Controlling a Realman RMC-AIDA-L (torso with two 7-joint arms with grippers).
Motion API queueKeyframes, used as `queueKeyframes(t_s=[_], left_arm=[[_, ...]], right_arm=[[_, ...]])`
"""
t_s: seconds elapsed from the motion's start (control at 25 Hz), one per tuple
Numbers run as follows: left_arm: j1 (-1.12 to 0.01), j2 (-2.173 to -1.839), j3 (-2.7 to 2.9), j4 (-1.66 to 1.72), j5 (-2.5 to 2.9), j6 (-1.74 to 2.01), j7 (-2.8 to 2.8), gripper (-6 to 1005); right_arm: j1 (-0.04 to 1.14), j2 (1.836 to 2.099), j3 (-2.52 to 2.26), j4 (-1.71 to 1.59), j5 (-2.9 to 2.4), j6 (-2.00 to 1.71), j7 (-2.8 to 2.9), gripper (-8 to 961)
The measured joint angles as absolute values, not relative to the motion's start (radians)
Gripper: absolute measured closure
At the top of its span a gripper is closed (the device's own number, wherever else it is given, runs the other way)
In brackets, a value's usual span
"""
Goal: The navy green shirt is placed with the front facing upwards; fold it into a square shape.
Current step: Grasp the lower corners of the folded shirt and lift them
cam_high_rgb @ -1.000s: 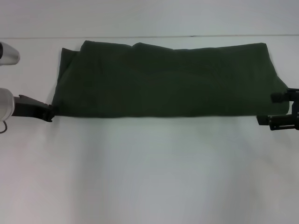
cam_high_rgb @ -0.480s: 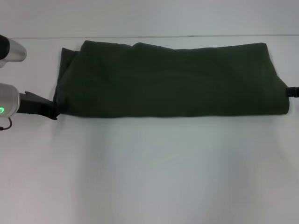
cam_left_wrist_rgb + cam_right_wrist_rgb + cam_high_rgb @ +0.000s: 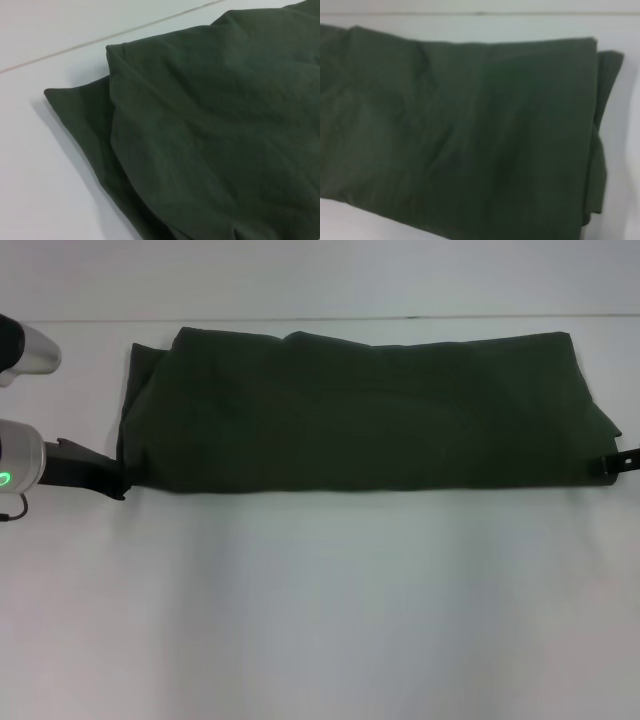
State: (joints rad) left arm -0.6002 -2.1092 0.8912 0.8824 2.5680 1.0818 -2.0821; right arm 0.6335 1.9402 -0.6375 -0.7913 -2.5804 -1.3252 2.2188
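Note:
The navy green shirt (image 3: 360, 410) lies folded into a long, dark olive band across the far half of the white table (image 3: 320, 610). No lettering shows. My left gripper (image 3: 112, 480) sits low at the band's near left corner, touching its edge. Only a small black part of my right gripper (image 3: 622, 461) shows, at the band's near right corner by the picture's edge. In the left wrist view the shirt (image 3: 210, 130) appears as stacked layers with one lower layer sticking out. The right wrist view shows the shirt (image 3: 470, 130) with its layered end.
The table's far edge (image 3: 320, 318) runs just behind the shirt. White tabletop stretches between the shirt and me.
My right gripper has pulled back to the right, almost out of the head view. My left gripper has edged right, closer to the shirt's near left corner.

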Motion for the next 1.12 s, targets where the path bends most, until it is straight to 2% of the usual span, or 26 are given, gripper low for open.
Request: queueKeyframes(t_s=[0.28,0.6,1.04,1.12], left_arm=[[-0.596,-2.109,0.891,0.883,2.568,1.085,-2.079,991],[-0.595,-2.112,0.891,0.88,2.568,1.085,-2.077,992],[-0.6,-2.114,0.891,0.879,2.568,1.084,-2.077,992],[-0.6,-2.114,0.891,0.878,2.568,1.084,-2.077,992]], right_arm=[[0.633,1.964,-0.668,-0.782,-2.586,-1.277,2.212,56],[0.627,1.974,-0.686,-0.754,-2.587,-1.245,2.195,59],[0.612,1.981,-0.704,-0.761,-2.598,-1.207,2.173,547],[0.611,1.982,-0.708,-0.771,-2.598,-1.206,2.173,585]])
